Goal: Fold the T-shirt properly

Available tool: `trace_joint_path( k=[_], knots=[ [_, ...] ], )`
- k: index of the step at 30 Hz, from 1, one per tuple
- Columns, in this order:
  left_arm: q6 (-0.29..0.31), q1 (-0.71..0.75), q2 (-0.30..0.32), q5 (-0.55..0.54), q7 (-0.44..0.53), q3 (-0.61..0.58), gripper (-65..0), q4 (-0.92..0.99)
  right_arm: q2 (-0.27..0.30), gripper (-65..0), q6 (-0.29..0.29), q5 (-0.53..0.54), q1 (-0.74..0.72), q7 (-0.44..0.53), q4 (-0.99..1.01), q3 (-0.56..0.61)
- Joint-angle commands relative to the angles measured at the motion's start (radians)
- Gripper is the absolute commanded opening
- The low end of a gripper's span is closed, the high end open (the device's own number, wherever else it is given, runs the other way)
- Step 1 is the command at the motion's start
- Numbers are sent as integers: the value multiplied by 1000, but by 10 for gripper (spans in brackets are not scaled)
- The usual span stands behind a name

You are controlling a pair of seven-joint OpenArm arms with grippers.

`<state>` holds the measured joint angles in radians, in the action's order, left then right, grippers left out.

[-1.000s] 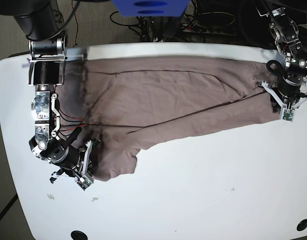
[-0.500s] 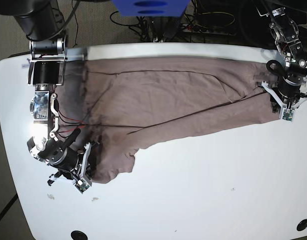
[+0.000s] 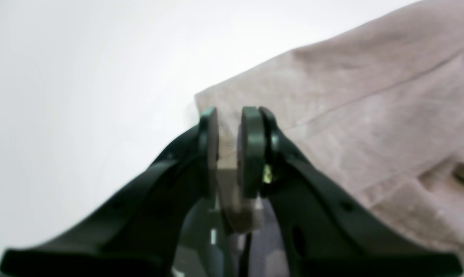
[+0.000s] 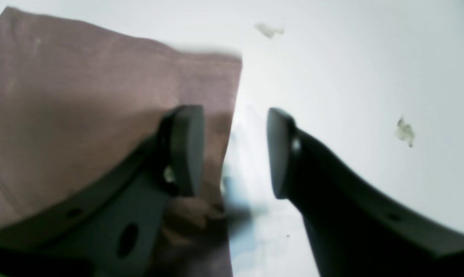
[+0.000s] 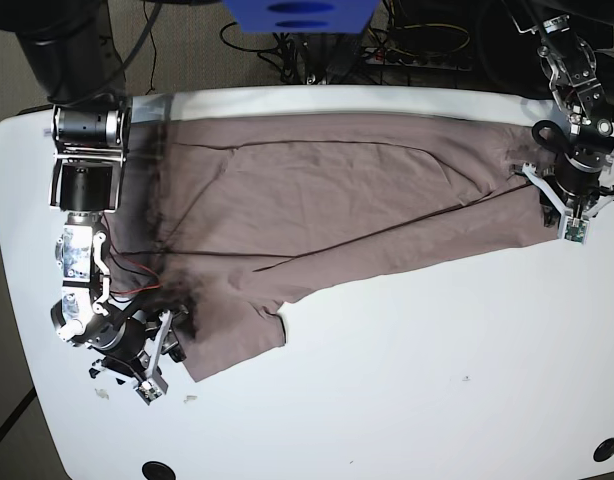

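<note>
The mauve-brown T-shirt (image 5: 327, 200) lies spread across the far half of the white table (image 5: 407, 380), with a flap reaching toward the front left. My right gripper (image 5: 175, 340) sits at that flap's left edge. In the right wrist view it (image 4: 233, 115) stands open: one finger rests over the T-shirt (image 4: 82, 96) edge and bare table shows between the pads. My left gripper (image 5: 540, 195) is at the shirt's right end. In the left wrist view it (image 3: 228, 115) is shut on a corner of the T-shirt (image 3: 370, 96), with cloth pinched between the pads.
Small scraps (image 5: 190, 398) lie on the table near the front left, also seen as specks (image 4: 404, 130) in the right wrist view. Black round holes (image 5: 157, 468) (image 5: 607, 450) mark the front corners. Cables (image 5: 417, 45) and a blue object (image 5: 297, 12) sit beyond the far edge.
My right gripper has opened and let go of the shirt's flap, shifting slightly toward the front left. The flap has settled flatter, its corner further right. The left arm has stayed put.
</note>
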<state>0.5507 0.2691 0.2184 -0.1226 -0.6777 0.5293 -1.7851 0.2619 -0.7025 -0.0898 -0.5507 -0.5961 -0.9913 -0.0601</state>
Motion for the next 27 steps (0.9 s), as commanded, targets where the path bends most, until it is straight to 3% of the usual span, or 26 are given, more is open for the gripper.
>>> trace_joint_path(
  k=[1, 11, 27],
  knots=[
    [-8, -5, 15, 3, 10, 12, -551, -14, 9, -319, 4, -27, -70, 99, 71, 11],
    [-5, -6, 14, -1, 7, 12, -550, -15, 7, -274, 4, -50, -99, 243, 222, 47],
    [-6, -3, 12, 4, 4, 20, -550, -16, -10, -277, 4, -57, -125, 320, 374, 43]
  ],
)
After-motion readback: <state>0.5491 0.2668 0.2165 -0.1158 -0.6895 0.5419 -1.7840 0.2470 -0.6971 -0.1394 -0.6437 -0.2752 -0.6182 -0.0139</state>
